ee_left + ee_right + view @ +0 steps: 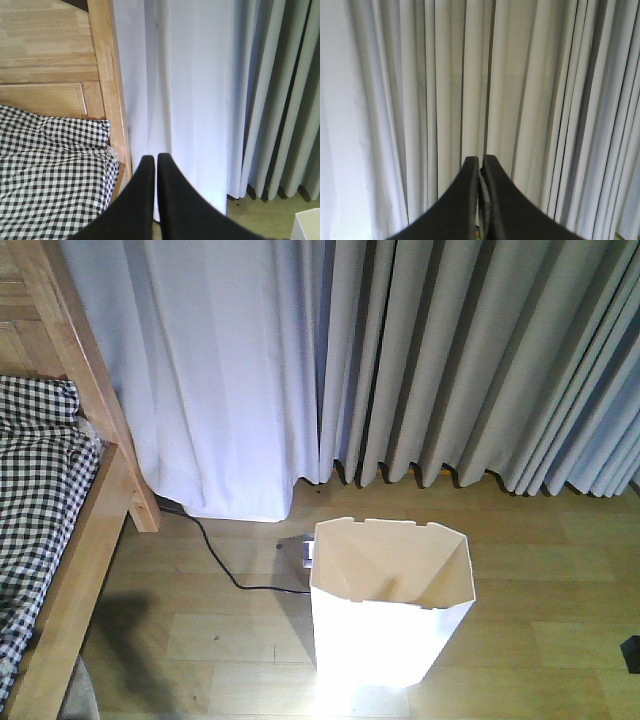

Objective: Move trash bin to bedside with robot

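Observation:
The white faceted trash bin (390, 615) stands upright on the wooden floor, open top showing its cream inside; a corner of it shows at the lower right of the left wrist view (307, 225). The bed (85, 540), with a light-brown wooden frame and black-and-white checkered bedding (35, 470), is to the bin's left, with bare floor between them. My left gripper (155, 159) is shut and empty, pointing at the bed post (107, 85) and the curtain. My right gripper (480, 160) is shut and empty, facing curtain folds. Neither gripper shows in the front view.
Grey-white curtains (400, 360) hang across the back down to the floor. A black cable (215, 560) runs over the floor from the curtain to a small grey object (298, 550) behind the bin. A dark object (632, 655) sits at the right edge.

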{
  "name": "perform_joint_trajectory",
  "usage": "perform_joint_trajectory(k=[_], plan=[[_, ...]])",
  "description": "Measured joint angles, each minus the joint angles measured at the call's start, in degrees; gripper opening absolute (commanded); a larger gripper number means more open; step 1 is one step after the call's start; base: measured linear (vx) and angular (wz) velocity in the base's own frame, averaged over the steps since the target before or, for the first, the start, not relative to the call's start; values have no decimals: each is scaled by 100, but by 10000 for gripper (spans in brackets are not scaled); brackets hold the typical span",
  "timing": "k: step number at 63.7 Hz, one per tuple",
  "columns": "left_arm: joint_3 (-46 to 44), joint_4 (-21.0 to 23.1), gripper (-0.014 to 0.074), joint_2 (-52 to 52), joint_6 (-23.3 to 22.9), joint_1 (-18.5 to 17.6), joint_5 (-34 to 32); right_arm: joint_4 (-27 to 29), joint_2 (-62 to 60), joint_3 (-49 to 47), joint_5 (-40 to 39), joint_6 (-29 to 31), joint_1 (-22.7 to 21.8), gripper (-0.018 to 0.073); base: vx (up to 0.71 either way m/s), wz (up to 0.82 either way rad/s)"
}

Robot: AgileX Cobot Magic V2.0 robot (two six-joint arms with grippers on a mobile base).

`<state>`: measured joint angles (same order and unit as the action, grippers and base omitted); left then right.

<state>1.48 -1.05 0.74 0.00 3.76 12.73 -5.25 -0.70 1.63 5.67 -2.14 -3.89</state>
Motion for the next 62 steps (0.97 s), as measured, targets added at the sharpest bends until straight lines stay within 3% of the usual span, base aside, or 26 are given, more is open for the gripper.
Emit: perform_joint_trajectory(k=[28,62], plan=[[0,0,-6,0,0,0,0,-19,0,0,-20,407,0,-9,0,0],[0,0,-6,0,0,0,0,48,0,0,-20,418,0,-9,0,0]])
